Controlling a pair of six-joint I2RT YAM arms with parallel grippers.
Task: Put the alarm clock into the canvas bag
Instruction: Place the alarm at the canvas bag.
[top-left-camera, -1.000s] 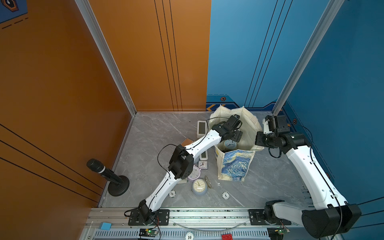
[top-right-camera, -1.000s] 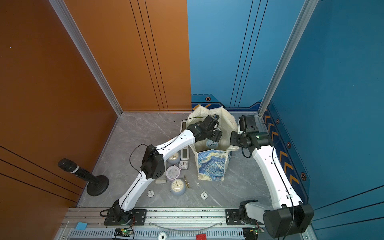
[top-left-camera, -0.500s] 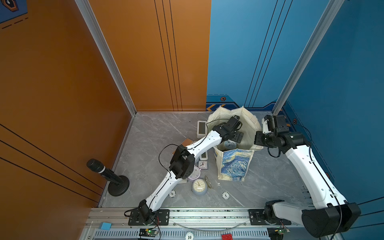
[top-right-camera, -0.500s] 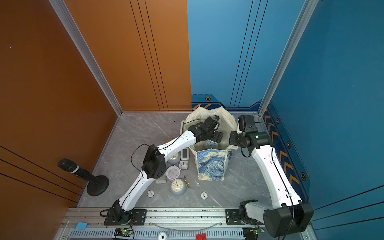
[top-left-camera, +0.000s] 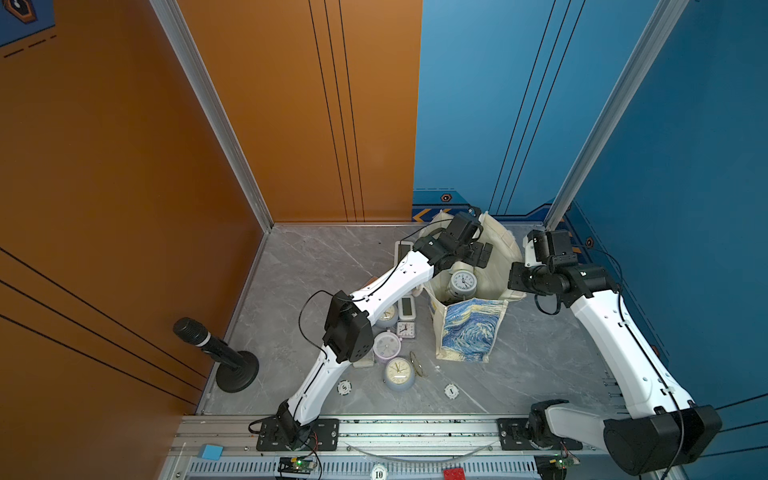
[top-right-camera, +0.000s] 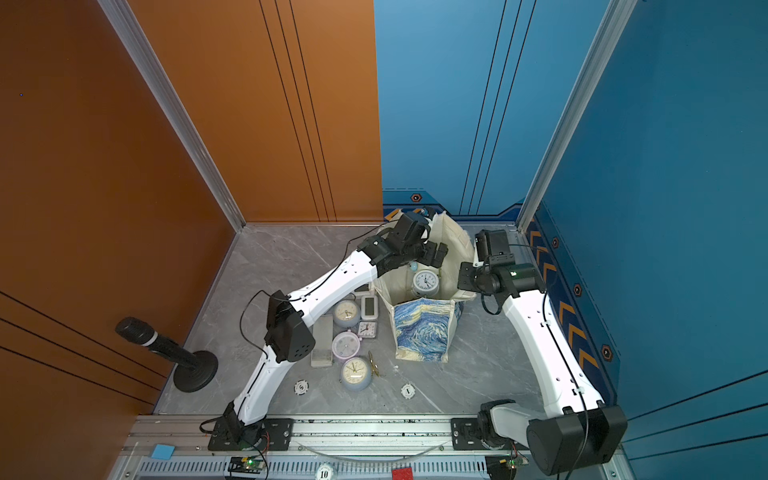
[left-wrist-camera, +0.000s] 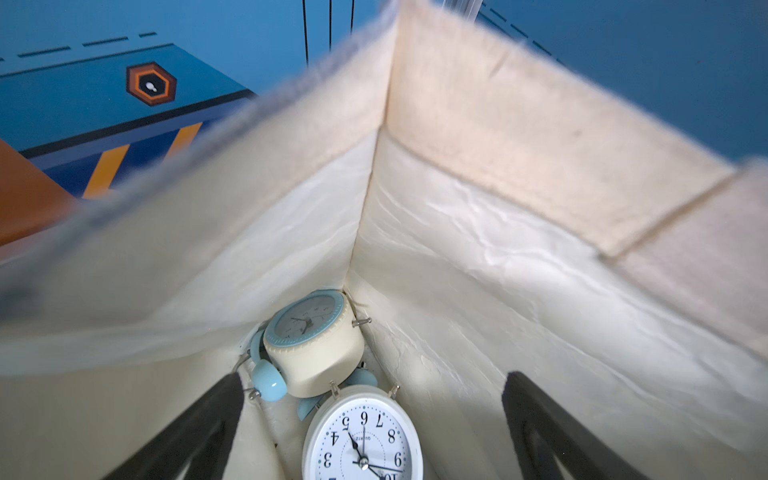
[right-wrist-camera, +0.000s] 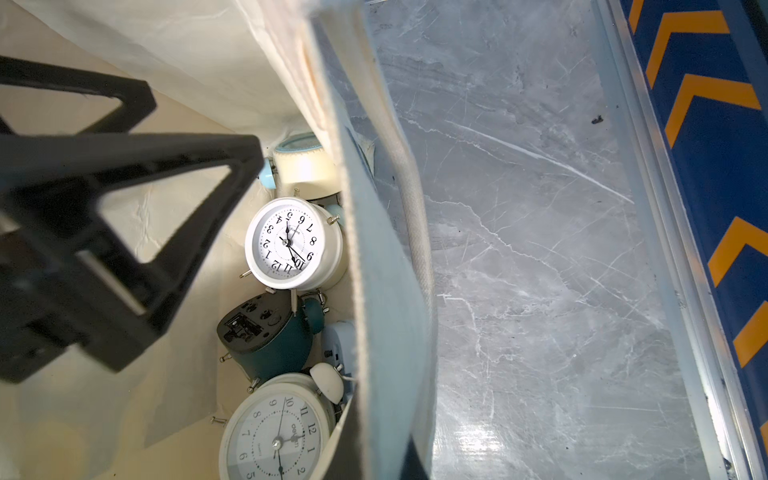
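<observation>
My L pincer (left-wrist-camera: 374, 378) is spread wide, empty, over canvas bag (top-left-camera: 469, 328) mouth. White alarm clock (left-wrist-camera: 363, 436) lies just below, betw its tips, inside bag w/ other clocks (right-wrist-camera: 266, 336). R pincer (top-left-camera: 516, 277) clamped on bag rim.

- Our left arm (top-left-camera: 374, 291) climbs from the rail at the lower middle of both top views. It bends at a black elbow, then reaches toward the upper right.
- Our left gripper (top-left-camera: 482, 254) points downward. In the left wrist view its two black fingers (left-wrist-camera: 199, 432) rise from the lower edge, spread wide and gripping nothing.
- Our right arm (top-left-camera: 615, 340) rises from the lower right corner and leans toward the frame's centre, its wrist bent.
- Our right gripper (top-left-camera: 516, 277) is closed, pinching the rim of the canvas bag (top-left-camera: 471, 328).
</observation>
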